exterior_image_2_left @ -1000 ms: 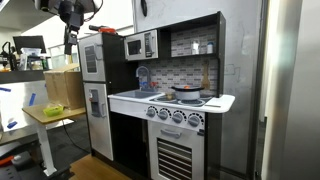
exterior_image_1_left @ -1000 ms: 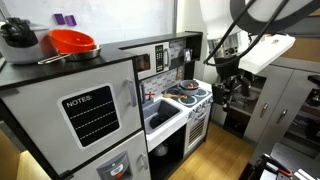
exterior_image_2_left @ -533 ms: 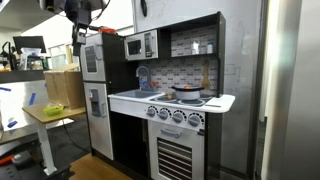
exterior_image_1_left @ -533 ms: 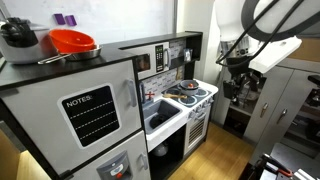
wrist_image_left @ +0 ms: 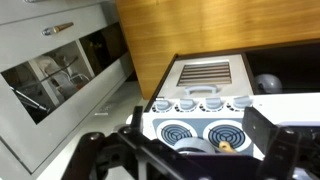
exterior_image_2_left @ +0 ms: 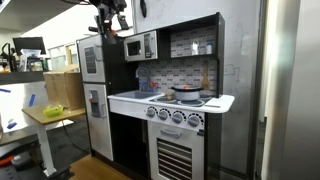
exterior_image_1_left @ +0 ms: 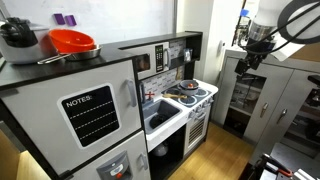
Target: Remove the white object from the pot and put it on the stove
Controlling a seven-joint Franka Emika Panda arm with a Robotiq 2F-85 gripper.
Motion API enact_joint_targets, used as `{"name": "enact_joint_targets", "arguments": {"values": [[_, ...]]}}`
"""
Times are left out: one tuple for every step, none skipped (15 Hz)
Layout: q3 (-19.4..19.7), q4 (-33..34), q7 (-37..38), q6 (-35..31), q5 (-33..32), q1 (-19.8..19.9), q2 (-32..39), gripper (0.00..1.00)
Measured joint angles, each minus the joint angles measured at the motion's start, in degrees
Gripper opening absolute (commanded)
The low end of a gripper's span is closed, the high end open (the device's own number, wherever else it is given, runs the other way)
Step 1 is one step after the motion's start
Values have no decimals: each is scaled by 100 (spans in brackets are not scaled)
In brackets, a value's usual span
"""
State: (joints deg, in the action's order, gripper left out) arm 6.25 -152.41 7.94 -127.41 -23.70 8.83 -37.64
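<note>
The small silver pot (exterior_image_1_left: 186,88) stands on the white stove (exterior_image_1_left: 199,97) with blue-grey burners; both also show in an exterior view, the pot (exterior_image_2_left: 186,93) on the stove (exterior_image_2_left: 205,101). In the wrist view the pot's rim (wrist_image_left: 193,146) shows at the bottom edge, on the stove (wrist_image_left: 200,118), with a small yellowish thing (wrist_image_left: 226,146) beside it. I cannot make out the white object. My gripper (wrist_image_left: 198,123) is open and empty, high above and away from the stove in both exterior views (exterior_image_1_left: 250,48) (exterior_image_2_left: 112,18).
A dark grey lidded pot (exterior_image_1_left: 18,40) and a red-orange bowl (exterior_image_1_left: 72,42) sit on top of the toy fridge. The sink basin (exterior_image_1_left: 160,112) lies beside the stove. A microwave (exterior_image_2_left: 140,46) hangs above the counter. Metal cabinets (exterior_image_1_left: 290,100) stand behind the arm.
The arm has risen and swung sideways. The gripper stays open. The pot has not moved.
</note>
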Motion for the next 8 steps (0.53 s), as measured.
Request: {"name": "enact_joint_targets", "arguments": {"values": [[135, -60, -149, -356, 31, 19, -44, 100], [278, -128, -325, -736, 99, 22, -70, 100], [399, -199, -518, -1067, 266, 8, -78, 100], [476, -256, -665, -1271, 389, -2, -78, 100], [513, -287, -722, -1358, 444, -14, -80, 100], [521, -299, -726, -1394, 458, -27, -83, 100], [521, -302, -726, -1407, 462, -38, -88, 100], [521, -303, -726, -1410, 464, -42, -92, 100]]}}
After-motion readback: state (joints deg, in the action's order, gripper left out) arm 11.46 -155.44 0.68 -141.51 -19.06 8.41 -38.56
